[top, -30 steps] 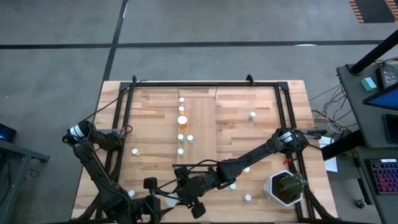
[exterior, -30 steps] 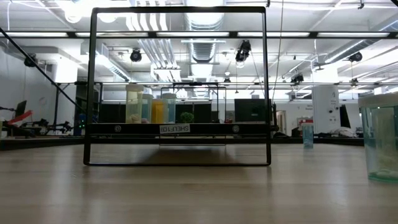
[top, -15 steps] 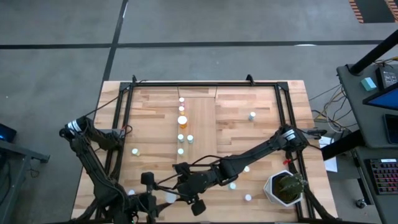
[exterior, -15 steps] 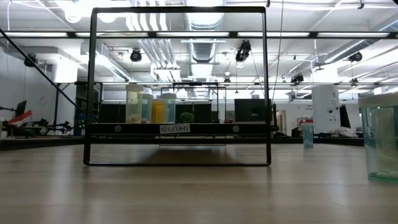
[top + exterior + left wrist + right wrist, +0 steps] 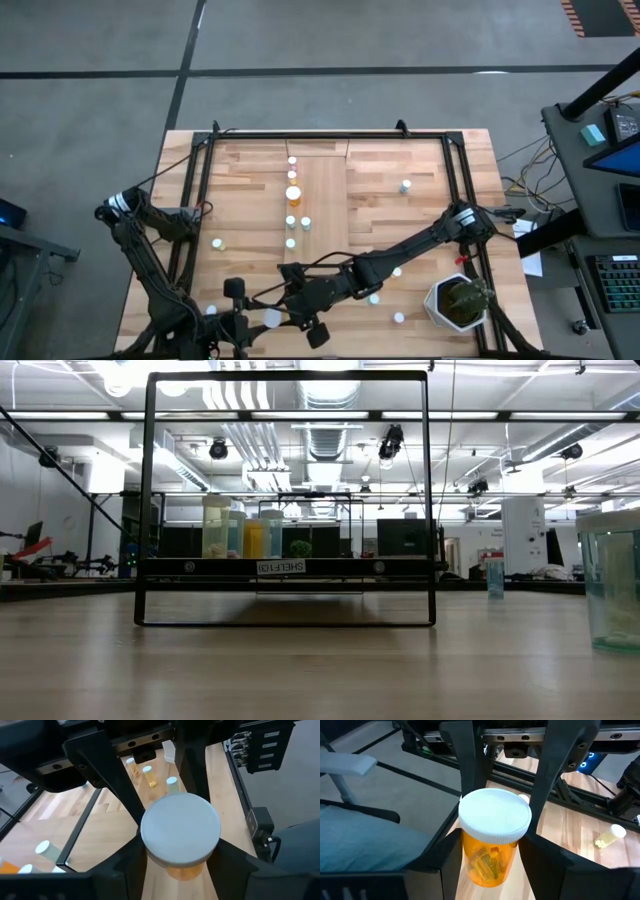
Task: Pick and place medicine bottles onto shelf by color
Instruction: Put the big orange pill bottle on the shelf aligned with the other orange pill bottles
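Observation:
An orange medicine bottle (image 5: 272, 318) with a white cap hangs above the table's near edge. My left gripper (image 5: 252, 318) and my right gripper (image 5: 292, 312) are both shut on it, one from each side. The shelf (image 5: 325, 205) is the light plank at mid-table. Several small bottles (image 5: 292, 193) stand in a row along its left edge. Loose bottles stand on the table (image 5: 405, 186), (image 5: 217, 243), (image 5: 398, 318). In the low view neither gripper shows. My left gripper pinches the bottle's orange body (image 5: 182, 870) just under the cap (image 5: 180, 830), between its two fingers. It comes from the table's left, slanting a little down. The bottle is upright and lifted clear of the table. My right gripper pinches the same bottle's orange body (image 5: 487, 862) below the cap (image 5: 494, 815), between its two fingers. It comes from the table's right, slanting a little down, opposite the left gripper. The bottle stays upright and clear of the table.
A potted green plant (image 5: 457, 303) stands at the near right corner. A black metal frame (image 5: 205, 180) rings the tabletop. In the low view the shelf frame (image 5: 290, 567) stands ahead, and a clear container (image 5: 612, 580) stands at the right.
My left gripper has risen a little and turned slightly at the wrist, staying by the bottle. My right gripper and the bottle have kept their place.

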`<state>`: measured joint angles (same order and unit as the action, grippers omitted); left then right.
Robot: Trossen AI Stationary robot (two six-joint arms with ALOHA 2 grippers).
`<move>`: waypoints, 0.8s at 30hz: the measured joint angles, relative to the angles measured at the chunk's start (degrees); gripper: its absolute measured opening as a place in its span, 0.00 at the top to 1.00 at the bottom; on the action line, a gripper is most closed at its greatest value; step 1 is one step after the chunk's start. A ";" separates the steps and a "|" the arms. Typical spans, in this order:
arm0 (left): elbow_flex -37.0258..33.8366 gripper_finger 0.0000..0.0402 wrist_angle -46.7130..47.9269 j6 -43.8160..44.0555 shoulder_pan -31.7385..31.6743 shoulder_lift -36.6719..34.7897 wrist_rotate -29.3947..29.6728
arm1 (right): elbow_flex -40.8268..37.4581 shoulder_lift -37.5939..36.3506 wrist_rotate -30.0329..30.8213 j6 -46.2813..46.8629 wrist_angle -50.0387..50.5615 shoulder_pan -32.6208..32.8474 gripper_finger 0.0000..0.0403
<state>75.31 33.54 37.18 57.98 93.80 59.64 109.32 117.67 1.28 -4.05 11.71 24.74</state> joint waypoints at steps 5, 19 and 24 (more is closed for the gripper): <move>-0.02 0.61 0.04 -0.04 0.00 0.00 1.13 | 0.00 0.00 -0.20 0.06 -0.24 -0.30 0.56; -0.04 0.61 0.12 -0.06 -0.17 0.00 3.45 | 0.00 0.12 0.09 0.57 -0.30 -0.92 0.48; -0.04 0.61 0.04 -0.07 -0.20 -0.04 3.49 | 0.00 0.15 -0.09 0.56 -0.79 -1.28 0.57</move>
<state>75.26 33.58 37.11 57.78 93.76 63.13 109.32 117.82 1.19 -3.49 10.92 23.46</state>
